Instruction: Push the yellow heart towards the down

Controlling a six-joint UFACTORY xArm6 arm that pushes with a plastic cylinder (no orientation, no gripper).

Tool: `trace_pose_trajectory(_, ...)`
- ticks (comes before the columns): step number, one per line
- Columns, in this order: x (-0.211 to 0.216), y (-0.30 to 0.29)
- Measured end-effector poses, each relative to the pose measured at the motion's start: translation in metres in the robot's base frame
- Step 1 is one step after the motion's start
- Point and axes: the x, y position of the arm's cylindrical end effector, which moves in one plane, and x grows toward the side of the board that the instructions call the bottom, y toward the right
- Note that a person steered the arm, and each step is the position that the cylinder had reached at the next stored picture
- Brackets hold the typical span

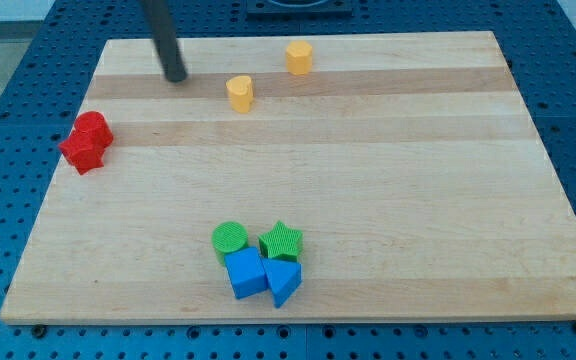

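**Board stock, yellow heart push: not begun by the look of it**

- My tip (176,76): rod end on the board near the view's top left. It touches no block. There are no jaws on this rig, only the bare rod, so nothing is held.
- Yellow heart (239,92): upper part of the board, to the view's right of my tip and slightly lower, near it but apart. Its shape is small and only roughly legible; I take it for the heart by the notched top.
- Second yellow block (299,57): closer to the view's top edge, up and to the right of the heart, apart from it. Shape unclear, perhaps a hexagon.
- Two red blocks (87,142): touching pair at the view's left edge.
- Green round block (230,238), green star (281,240), blue cube (245,272), blue wedge-like block (283,282): tight cluster near the view's bottom centre.
- Board (418,180): pale wood.

Progress, as judged: the heart sits high, with nearly the whole board below it. My tip would first need to get above the heart, then push down; the bottom cluster lies roughly in that line.
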Motion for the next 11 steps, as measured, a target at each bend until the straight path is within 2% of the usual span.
trace_pose_trajectory(1, -0.007, 0.077)
trace_pose_trajectory(2, 0.032, 0.086)
trace_pose_trajectory(3, 0.074, 0.072)
trace_pose_trajectory(5, 0.053, 0.078)
trace_pose_trajectory(6, 0.083, 0.041)
trace_pose_trajectory(7, 0.146, -0.013)
trace_pose_trajectory(8, 0.155, -0.012)
trace_pose_trajectory(10, 0.106, 0.086)
trace_pose_trajectory(11, 0.104, 0.125)
